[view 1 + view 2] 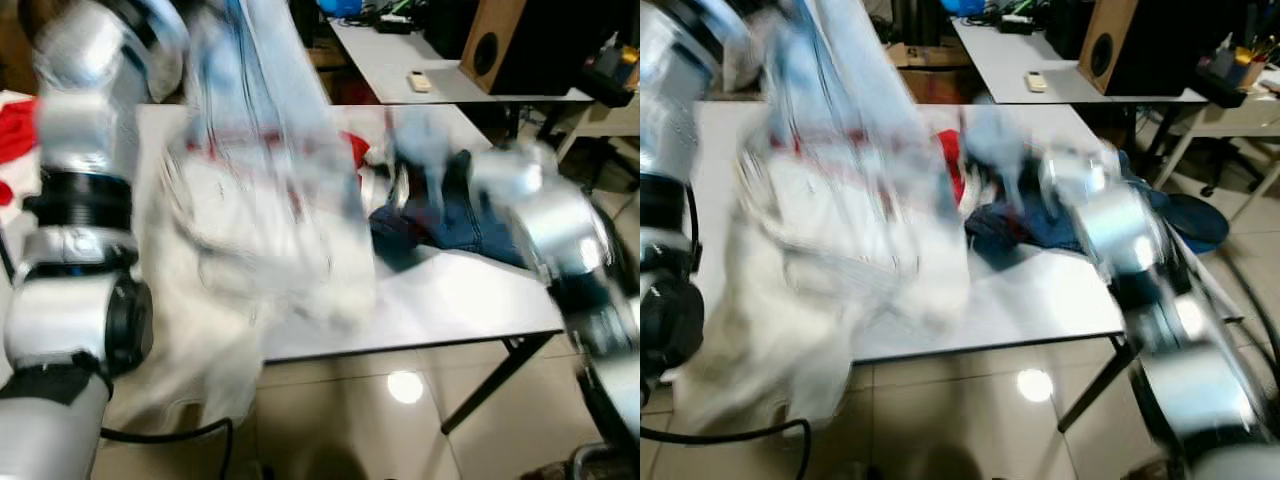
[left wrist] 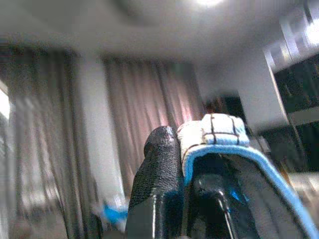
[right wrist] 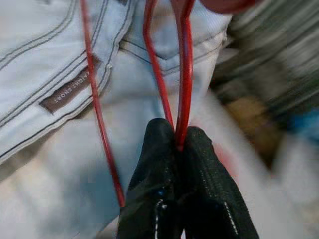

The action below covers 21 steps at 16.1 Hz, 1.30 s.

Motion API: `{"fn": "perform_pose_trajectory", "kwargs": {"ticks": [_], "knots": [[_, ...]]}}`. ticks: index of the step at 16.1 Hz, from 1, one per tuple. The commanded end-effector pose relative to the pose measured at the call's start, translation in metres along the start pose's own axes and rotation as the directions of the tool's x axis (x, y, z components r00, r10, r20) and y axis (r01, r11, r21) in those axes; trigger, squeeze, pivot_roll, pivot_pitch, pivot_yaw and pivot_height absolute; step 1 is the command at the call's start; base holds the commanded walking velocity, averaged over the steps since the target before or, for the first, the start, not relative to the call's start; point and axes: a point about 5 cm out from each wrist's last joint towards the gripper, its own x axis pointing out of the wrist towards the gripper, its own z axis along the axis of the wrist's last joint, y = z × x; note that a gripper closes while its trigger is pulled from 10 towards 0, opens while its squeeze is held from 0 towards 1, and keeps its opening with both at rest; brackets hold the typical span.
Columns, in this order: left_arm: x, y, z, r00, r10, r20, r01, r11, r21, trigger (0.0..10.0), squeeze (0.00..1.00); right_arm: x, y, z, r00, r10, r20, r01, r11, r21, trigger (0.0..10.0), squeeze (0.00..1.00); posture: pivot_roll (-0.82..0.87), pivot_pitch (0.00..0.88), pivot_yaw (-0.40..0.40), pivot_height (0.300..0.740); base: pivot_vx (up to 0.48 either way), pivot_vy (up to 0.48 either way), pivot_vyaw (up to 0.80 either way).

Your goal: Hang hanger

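My right jaws (image 3: 178,144) clench the thin red wire hanger (image 3: 183,74); my left jaws (image 2: 182,149) pinch pale checked blue-trimmed cloth (image 2: 219,132).

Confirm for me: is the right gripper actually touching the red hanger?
Touching. In the right wrist view the right gripper has its two black fingers closed on the red hanger, the wire running straight in between the fingertips with no gap, over the pale denim garment.

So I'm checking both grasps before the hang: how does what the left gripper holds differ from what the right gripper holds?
The left gripper is shut on pale checked fabric with blue trim, raised towards the ceiling and curtains. The right gripper is shut on a thin red wire hanger, pointing at pale blue denim with a brown label. One grasp holds soft cloth, the other a rigid wire. Both have black fingers pinched closed.
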Motion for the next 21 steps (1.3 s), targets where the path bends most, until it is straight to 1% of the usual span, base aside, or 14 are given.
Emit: {"fn": "perform_pose_trajectory", "kwargs": {"ticks": [1,2,4,6,7,8,9,11,12,13,14,16,18,21], "knots": [[0.013,0.012,0.06,0.96,0.058,0.272,-0.071,0.997,0.036,10.0,0.0,-0.005,-0.032,0.013,0.971,-0.232,0.052,0.235,0.969,-0.077,10.0,0.0,-0.07,0.0,-0.038,0.74,0.0,0.0,0.0],[0.015,0.019,0.085,0.919,0.084,0.385,-0.114,0.992,0.057,10.0,0.0,-0.011,-0.062,0.048,0.874,-0.427,0.233,0.447,0.894,-0.038,10.0,0.0,-0.07,0.0,-0.044,0.74,0.0,0.0,0.0],[0.013,0.019,0.113,0.855,0.068,0.514,-0.129,0.988,0.084,10.0,0.0,-0.037,-0.092,0.089,0.639,-0.618,0.459,0.693,0.721,0.005,10.0,0.0,-0.07,0.0,-0.042,0.74,0.0,0.0,0.0],[0.012,0.015,0.115,0.834,0.059,0.548,-0.121,0.99,0.078,10.0,0.0,-0.038,-0.093,0.089,0.612,-0.616,0.495,0.72,0.693,-0.027,10.0,0.0,-0.07,0.0,-0.036,0.74,0.0,0.0,0.0],[0.012,0.012,0.105,0.841,0.061,0.537,-0.11,0.992,0.059,10.0,0.0,-0.025,-0.084,0.07,0.685,-0.58,0.441,0.668,0.742,-0.062,10.0,0.0,-0.08,0.0,-0.029,0.74,0.0,0.0,0.0],[0.011,0.006,0.079,0.879,0.088,0.469,-0.106,0.994,0.012,10.0,0.0,-0.006,-0.061,0.034,0.816,-0.482,0.32,0.524,0.85,-0.057,10.0,0.0,-0.08,0.0,-0.024,0.74,0.0,0.0,0.0],[0.009,-0.003,0.055,0.913,0.081,0.399,-0.082,0.997,-0.014,10.0,0.0,0.001,-0.043,0.011,0.874,-0.413,0.254,0.442,0.895,-0.065,10.0,0.0,-0.08,0.0,-0.024,0.74,0.0,0.0,0.0],[-0.007,-0.032,-0.009,0.978,0.036,0.204,-0.021,0.997,-0.075,10.0,0.0,0.005,-0.007,-0.037,0.934,-0.331,0.135,0.341,0.938,-0.058,10.0,0.0,-0.08,0.0,-0.027,0.74,0.0,0.0,0.0],[-0.029,-0.054,-0.06,1.0,0.007,0.015,-0.005,0.994,-0.108,10.0,0.0,0.002,0.018,-0.06,0.961,-0.259,0.1,0.261,0.965,-0.008,10.0,0.0,-0.08,0.0,-0.028,0.74,0.0,0.0,0.0],[-0.066,-0.084,-0.114,0.972,-0.07,-0.226,0.053,0.995,-0.082,10.0,0.0,-0.007,0.049,-0.081,0.989,-0.122,0.087,0.117,0.991,0.059,10.0,0.0,-0.09,0.0,-0.015,0.74,0.0,0.0,0.0],[-0.082,-0.094,-0.131,0.947,-0.086,-0.311,0.068,0.995,-0.068,10.0,0.0,-0.013,0.063,-0.087,0.994,-0.06,0.089,0.053,0.995,0.081,10.0,0.0,-0.09,0.0,-0.015,0.74,0.0,0.0,0.0],[-0.098,-0.091,-0.149,0.907,-0.007,-0.42,-0.023,0.998,-0.066,10.0,0.0,-0.037,0.09,-0.091,0.987,0.128,0.101,-0.141,0.98,0.138,10.0,0.0,-0.11,0.0,0.0,0.74,0.0,0.0,0.0],[-0.076,-0.061,-0.14,0.904,0.08,-0.42,-0.091,0.996,-0.004,10.0,0.0,-0.073,0.098,-0.078,0.962,0.237,0.135,-0.261,0.942,0.211,10.0,0.0,-0.1,0.0,0.005,0.74,0.0,0.0,0.0],[-0.073,-0.041,-0.138,0.877,0.186,-0.443,-0.176,0.982,0.063,10.0,0.0,-0.099,0.097,-0.069,0.952,0.29,0.1,-0.306,0.919,0.249,10.0,0.0,-0.11,0.0,0.015,0.74,0.0,0.0,0.0]]}}
